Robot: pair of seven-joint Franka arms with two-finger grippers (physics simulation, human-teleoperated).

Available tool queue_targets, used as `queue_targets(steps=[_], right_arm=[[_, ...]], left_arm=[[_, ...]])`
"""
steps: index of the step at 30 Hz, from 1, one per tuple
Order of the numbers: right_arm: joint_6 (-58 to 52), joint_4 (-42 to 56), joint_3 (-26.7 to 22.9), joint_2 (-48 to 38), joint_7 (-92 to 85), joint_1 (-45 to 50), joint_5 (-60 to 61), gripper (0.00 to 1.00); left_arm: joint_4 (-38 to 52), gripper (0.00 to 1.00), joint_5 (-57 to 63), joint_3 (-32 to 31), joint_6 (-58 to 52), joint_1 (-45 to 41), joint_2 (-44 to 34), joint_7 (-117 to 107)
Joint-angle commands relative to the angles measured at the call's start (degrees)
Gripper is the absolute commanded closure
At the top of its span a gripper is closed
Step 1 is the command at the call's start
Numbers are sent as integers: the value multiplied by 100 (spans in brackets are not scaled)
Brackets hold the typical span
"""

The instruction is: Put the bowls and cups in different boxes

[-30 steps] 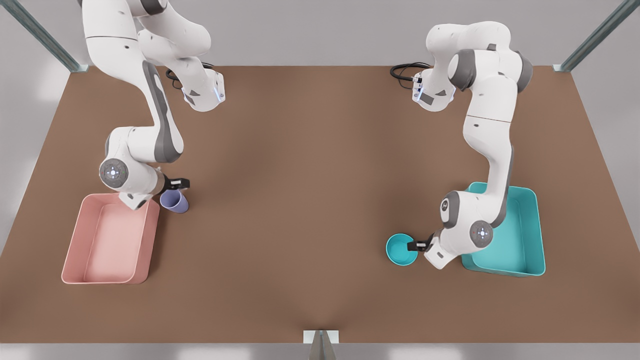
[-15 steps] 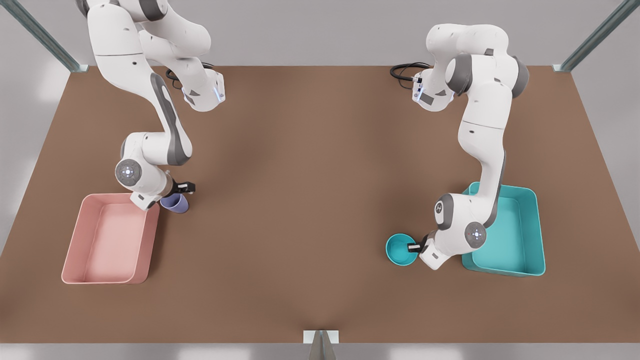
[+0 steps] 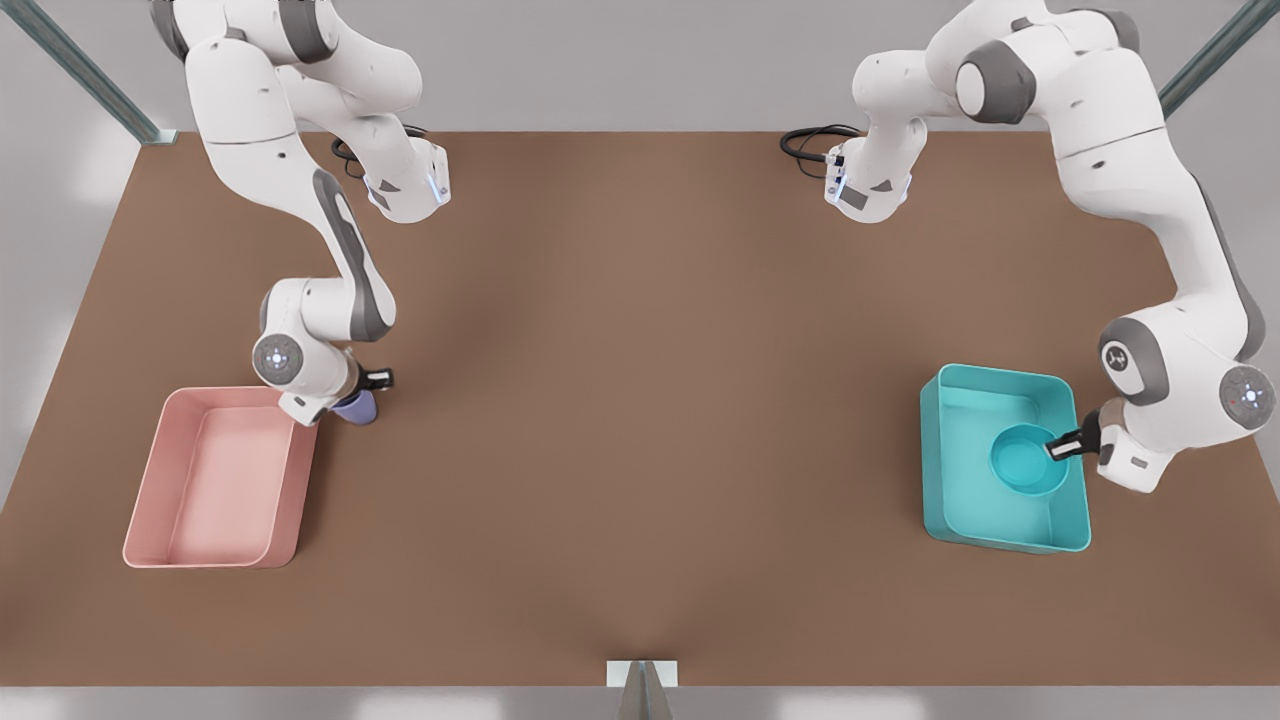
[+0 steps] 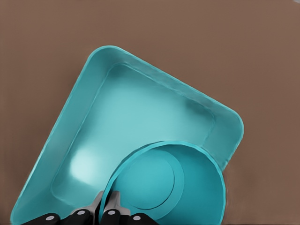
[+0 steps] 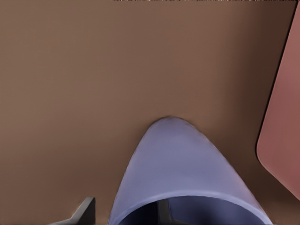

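Note:
My left gripper (image 3: 1062, 447) is shut on the rim of the teal bowl (image 3: 1022, 462) and holds it over the teal box (image 3: 940, 450), on the front view's right. In the left wrist view the bowl (image 4: 187, 187) hangs above the box (image 4: 70, 122), with the left gripper (image 4: 107, 208) pinching its edge. On the front view's left, the lavender cup (image 3: 358, 408) stands on the table beside the pink box (image 3: 150, 470). My right gripper (image 3: 372, 382) is down at it. It is open, and its fingers straddle the wall of the cup (image 5: 178, 159), one inside and one outside.
The brown table (image 3: 640, 400) spreads wide between the two boxes. Both arm bases and black cables (image 3: 810, 140) sit at the far edge. A corner of the pink box (image 5: 286, 126) lies close beside the cup.
The left arm lifted the bowl off the table beside the teal box and swung it over the box. The right gripper sank lower onto the cup, which stayed put.

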Motion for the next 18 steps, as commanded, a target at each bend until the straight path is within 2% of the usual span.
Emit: queue_targets(steps=[1, 3, 8, 9, 10, 11, 13, 15, 16, 17, 18], right_arm=[[57, 41, 0, 41, -153, -5, -9, 63], [49, 85, -9, 76, -179, -93, -18, 77], [-356, 586, 0, -143, -548, -260, 35, 79], [-549, 753, 17, -231, -610, -251, 61, 79], [-874, 964, 35, -275, -636, -234, 395, 79], [-1015, 1079, 61, -266, -698, -181, 720, 79], [-1708, 1825, 105, -240, -803, -190, 940, 79], [-2122, 2642, 35, -99, -1172, -330, 774, 79], [-2131, 2968, 35, -3, -1392, -514, 273, 79], [-2140, 3153, 35, 59, -1515, -699, -149, 79], [-2131, 3399, 35, 217, -1524, -910, -483, 79]], left_arm=[[-397, 79, 228, 105, 529, 22, 51, 1766], [-758, 79, 192, 105, 1145, 31, 289, 1811], [-758, 78, -1, 96, 1567, 58, 728, 1819], [-758, 32, -1, 96, 1559, 58, 719, 1819], [-750, 6, -1, 96, 1541, 58, 702, 1819], [-741, 0, -10, 96, 1523, 84, 684, 1819], [-697, 0, 61, 140, 1366, 189, 324, 1828], [-644, 0, 358, 255, 311, 128, -431, 1758], [-539, 0, 720, 255, -251, -109, -879, 1407], [-495, 0, 755, 167, -796, -487, -1372, 1362], [-56, 0, 755, -272, -1332, -646, -1530, 1231]])
